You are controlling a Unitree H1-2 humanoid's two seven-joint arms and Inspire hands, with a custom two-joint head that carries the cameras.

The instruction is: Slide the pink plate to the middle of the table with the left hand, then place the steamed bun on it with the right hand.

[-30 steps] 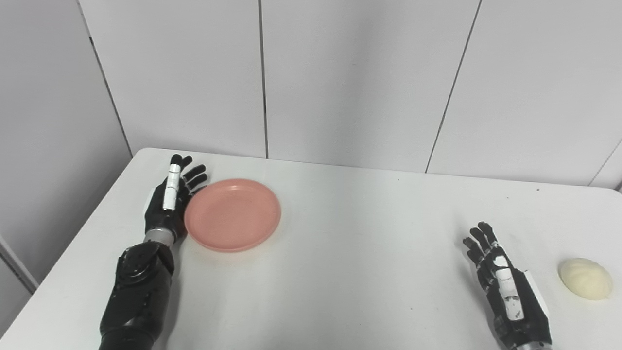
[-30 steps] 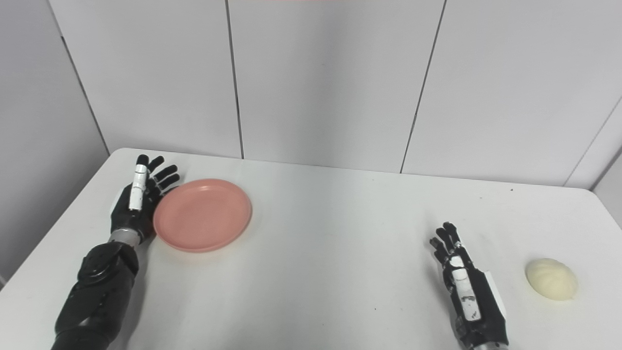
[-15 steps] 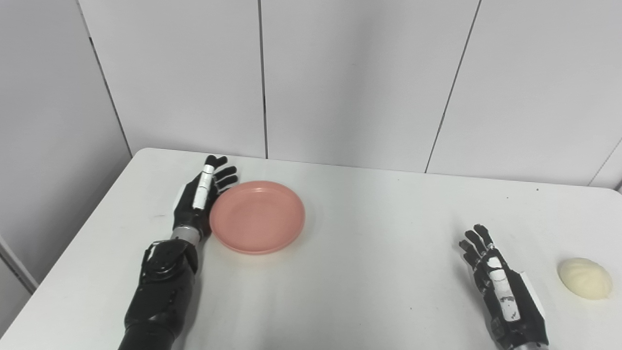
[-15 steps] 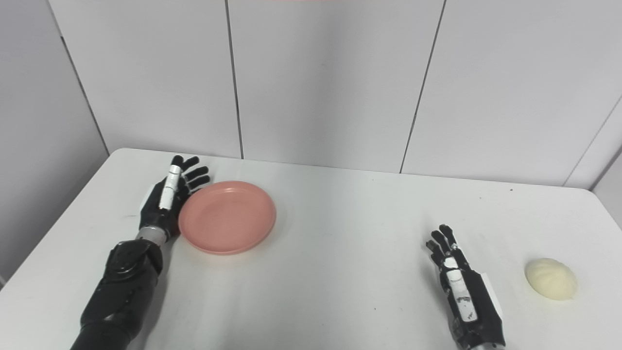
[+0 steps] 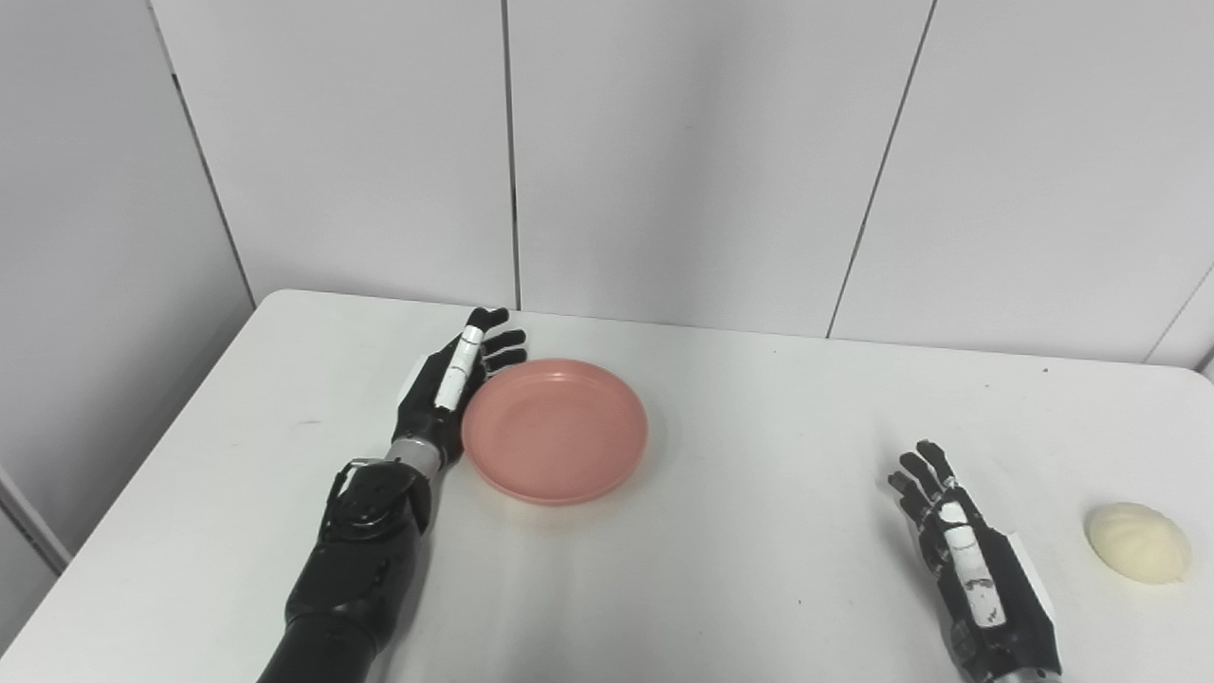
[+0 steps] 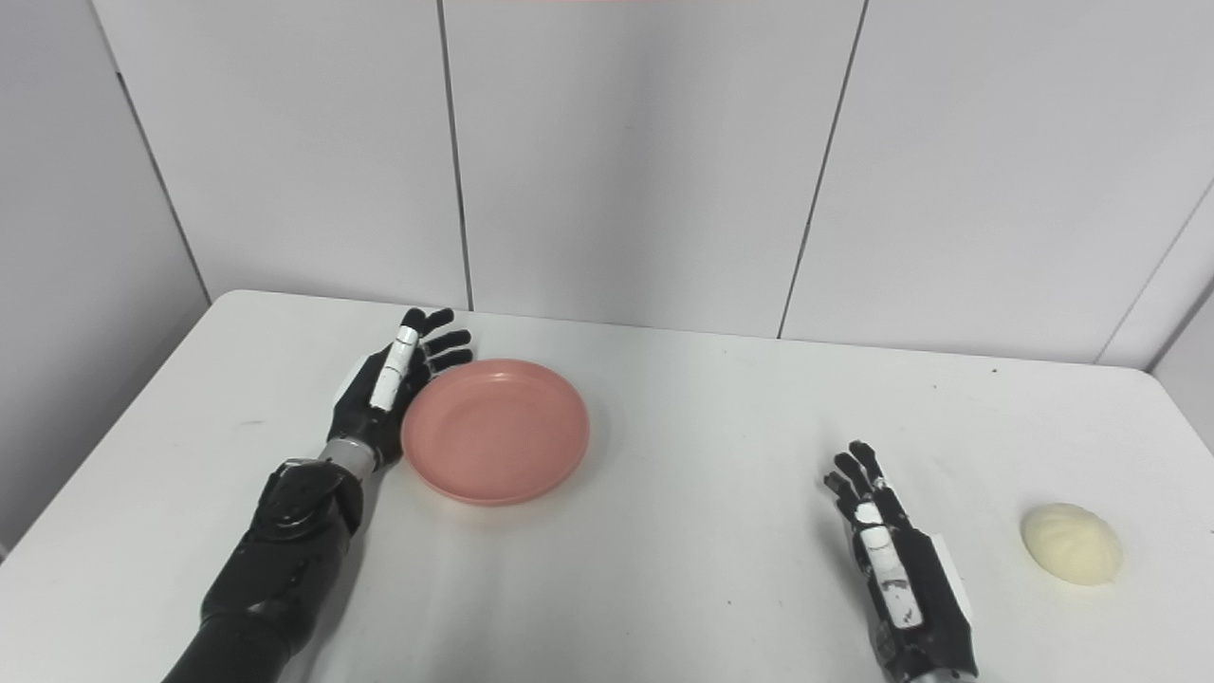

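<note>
Left hand (image 5: 446, 394) stands on edge with its fingers spread and straight, holding nothing, its palm against the left rim of the round pink plastic plate (image 5: 556, 430). That plate lies flat on the white table (image 5: 740, 417), left of the middle and nearer the far edge. Right hand (image 5: 972, 569), fingers apart and empty, rests near the front edge. Just beside it, toward the right edge, sits the pale cream steamed bun (image 5: 1137, 543), untouched.

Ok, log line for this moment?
left robot hand: open, against plate edge | right robot hand: open, idle | bun: untouched, table right
</note>
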